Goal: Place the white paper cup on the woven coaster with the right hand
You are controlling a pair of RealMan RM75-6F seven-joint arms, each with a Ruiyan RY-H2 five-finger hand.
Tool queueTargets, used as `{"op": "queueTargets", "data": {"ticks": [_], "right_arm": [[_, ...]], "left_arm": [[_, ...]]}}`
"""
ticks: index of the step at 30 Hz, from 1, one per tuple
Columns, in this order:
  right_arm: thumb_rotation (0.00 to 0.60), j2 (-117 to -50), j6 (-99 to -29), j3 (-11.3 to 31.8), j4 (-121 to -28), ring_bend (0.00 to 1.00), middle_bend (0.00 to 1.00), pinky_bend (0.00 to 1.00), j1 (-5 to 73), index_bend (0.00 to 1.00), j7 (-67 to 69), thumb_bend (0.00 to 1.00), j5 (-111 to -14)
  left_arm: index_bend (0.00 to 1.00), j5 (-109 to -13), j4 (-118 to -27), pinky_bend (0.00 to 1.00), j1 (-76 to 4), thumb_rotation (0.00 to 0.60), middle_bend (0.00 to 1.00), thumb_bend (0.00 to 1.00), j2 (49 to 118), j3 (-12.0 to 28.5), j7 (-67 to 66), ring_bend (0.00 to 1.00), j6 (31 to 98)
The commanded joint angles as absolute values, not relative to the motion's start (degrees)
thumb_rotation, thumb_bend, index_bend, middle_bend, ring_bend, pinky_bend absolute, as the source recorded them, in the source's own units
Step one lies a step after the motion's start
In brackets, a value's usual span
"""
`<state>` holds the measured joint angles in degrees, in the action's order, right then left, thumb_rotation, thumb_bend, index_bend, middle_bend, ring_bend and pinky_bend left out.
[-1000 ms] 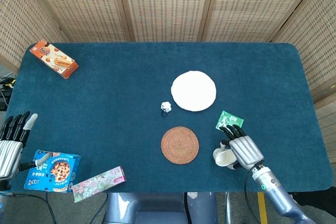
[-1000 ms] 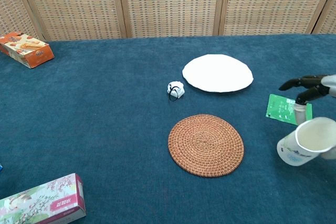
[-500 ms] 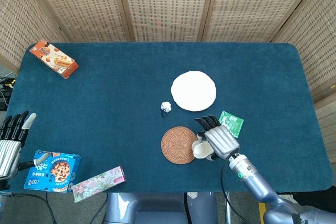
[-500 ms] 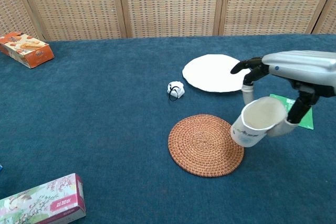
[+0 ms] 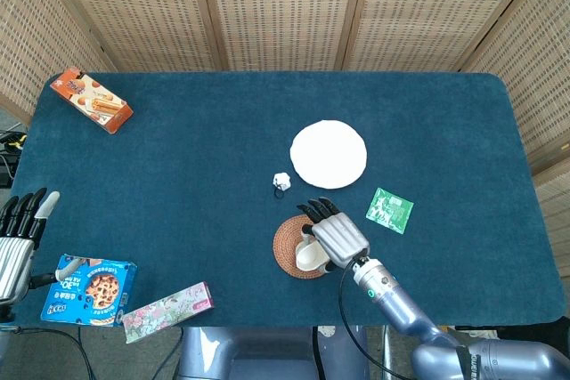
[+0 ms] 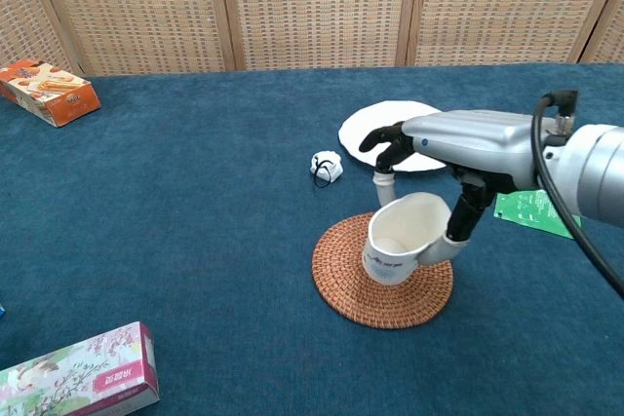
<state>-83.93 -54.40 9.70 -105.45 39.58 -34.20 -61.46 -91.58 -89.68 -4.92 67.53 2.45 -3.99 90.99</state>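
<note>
Left hand (image 5: 20, 238) sits idle at the near left edge of the worktop (image 5: 196, 157), fingers straight and apart, holding nothing. Just beside it a blue cookie box (image 5: 89, 289), then a floral-print box (image 5: 167, 311) at the near edge. An orange snack box (image 5: 92, 100) lies well apart at the far left corner.

Mid-worktop: a small white crumpled thing with a dark loop (image 6: 328, 167), too small to name. Behind and right of it, a white round plate (image 6: 404, 135).

Right hand (image 6: 458, 158) grips the white paper cup (image 6: 404, 239), fingers wrapped around its wall, thumb side toward the plate. The cup is directly over the woven coaster (image 6: 341, 275), tilted, mouth open toward the chest camera. I cannot tell whether its base touches the weave or hangs just above it; the head view hides the base under my hand.

Progress, as I judge it: carry is done, cup is over the target. Left to do: bring the cup upright, seat it flat near the coaster's middle, open the fingers, draw the hand clear without tipping it. The tilt is the risk; releasing now would likely roll the cup off.

Right of the coaster, a green sachet (image 5: 390, 210) lies flat, apart from everything.

Surface is dark blue felt-like cloth, covering the whole worktop. Woven cane panels in wooden frames (image 5: 285, 6) close off the back and sides.
</note>
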Motion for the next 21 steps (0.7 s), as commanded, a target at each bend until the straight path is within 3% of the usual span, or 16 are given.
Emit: {"op": "queueTargets", "data": {"ticks": [1, 16, 19, 21], "right_arm": [[0.600, -85.04, -54.68, 10.21, -104.72, 0.00, 0.07, 0.00, 40.88, 0.48, -35.14, 0.03, -60.20], [0.600, -87.06, -55.42, 9.07, -100.91, 0.00, 0.06, 0.00, 43.09, 0.46, -35.08, 0.03, -56.53], [0.600, -87.44, -55.71, 8.75, -100.11, 0.00, 0.02, 0.00, 43.28, 0.39, -34.73, 0.03, -56.36], [0.600, -87.66, -56.25, 8.61, -99.75, 0.00, 0.00, 0.00, 43.26, 0.27, -34.50, 0.03, -56.69]], "left_arm": [[0.00, -91.47, -89.62, 0.00, -4.91, 0.000, 0.00, 0.08, 67.46, 2.50, -3.74, 0.00, 90.99], [0.00, -91.44, -89.49, 0.00, -4.97, 0.000, 0.00, 0.08, 67.47, 2.48, -3.51, 0.00, 90.87], [0.00, -91.50, -89.47, 0.00, -5.01, 0.000, 0.00, 0.08, 67.52, 2.47, -3.59, 0.00, 90.86], [0.00, -91.49, -89.44, 0.00, -5.01, 0.000, 0.00, 0.08, 67.52, 2.48, -3.53, 0.00, 90.88]]}}
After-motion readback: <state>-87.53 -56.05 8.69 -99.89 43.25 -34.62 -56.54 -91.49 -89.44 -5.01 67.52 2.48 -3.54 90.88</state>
